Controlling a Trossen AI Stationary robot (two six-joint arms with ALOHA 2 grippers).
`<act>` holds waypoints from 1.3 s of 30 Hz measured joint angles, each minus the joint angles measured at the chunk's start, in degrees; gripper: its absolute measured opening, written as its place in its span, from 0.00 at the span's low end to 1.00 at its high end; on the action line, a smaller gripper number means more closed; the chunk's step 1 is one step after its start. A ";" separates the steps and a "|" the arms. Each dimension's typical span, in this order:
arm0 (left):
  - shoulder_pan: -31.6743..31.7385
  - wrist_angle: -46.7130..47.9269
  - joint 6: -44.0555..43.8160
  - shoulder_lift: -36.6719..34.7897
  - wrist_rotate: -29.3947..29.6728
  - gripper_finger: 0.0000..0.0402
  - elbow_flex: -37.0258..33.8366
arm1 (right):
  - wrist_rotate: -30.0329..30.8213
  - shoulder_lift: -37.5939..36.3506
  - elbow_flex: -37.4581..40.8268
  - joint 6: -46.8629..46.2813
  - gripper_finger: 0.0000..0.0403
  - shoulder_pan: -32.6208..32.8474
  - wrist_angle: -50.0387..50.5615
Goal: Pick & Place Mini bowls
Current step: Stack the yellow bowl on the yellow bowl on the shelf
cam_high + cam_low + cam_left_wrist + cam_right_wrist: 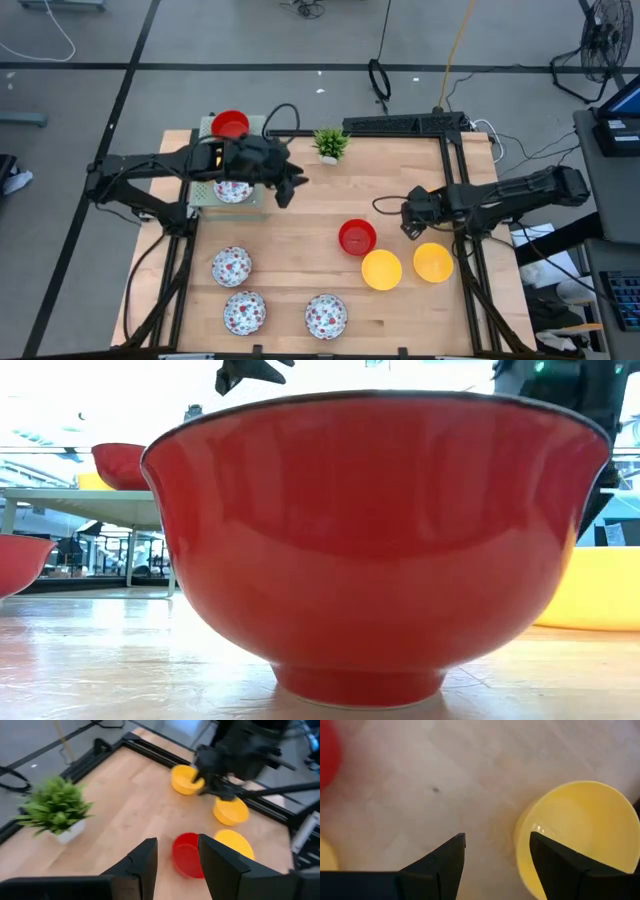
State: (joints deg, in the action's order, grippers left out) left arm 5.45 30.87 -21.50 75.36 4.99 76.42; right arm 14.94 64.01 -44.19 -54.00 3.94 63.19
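Observation:
My right gripper (497, 847) is open over a yellow bowl (580, 835). One finger stands over the bowl's inside and the other outside its rim. In the left wrist view this bowl (184, 779) sits on the table at the gripper; in the high view the right gripper (410, 222) covers it. Two more yellow bowls (381, 269) (433, 262) and a red bowl (357, 237) rest on the wood near it. My left gripper (288, 188) hangs open and empty beside a floral bowl (232, 190). Three floral bowls (231, 265) sit near the left front. My right gripper comes from above with its fingers on either side of the yellow bowl's rim (522, 845), which lies close to one finger (555, 865). The bowl stands on the table. I cannot tell whether a finger touches it.
A small green potted plant (331, 143) stands at the far edge. A grey stand (205, 200) at the far left carries a floral bowl and a second red bowl (230, 124). Bare wood lies in the table's middle (300, 240). A black frame (400, 124) runs along the far right edge.

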 joint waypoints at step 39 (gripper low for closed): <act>-11.60 -1.05 10.45 0.02 1.47 0.36 0.00 | -13.22 -0.02 11.40 20.43 0.00 -13.86 -20.23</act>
State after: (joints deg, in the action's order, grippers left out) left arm -6.15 29.83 -11.05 75.37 6.46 76.42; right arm 1.72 63.99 -32.79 -33.57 -9.93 42.96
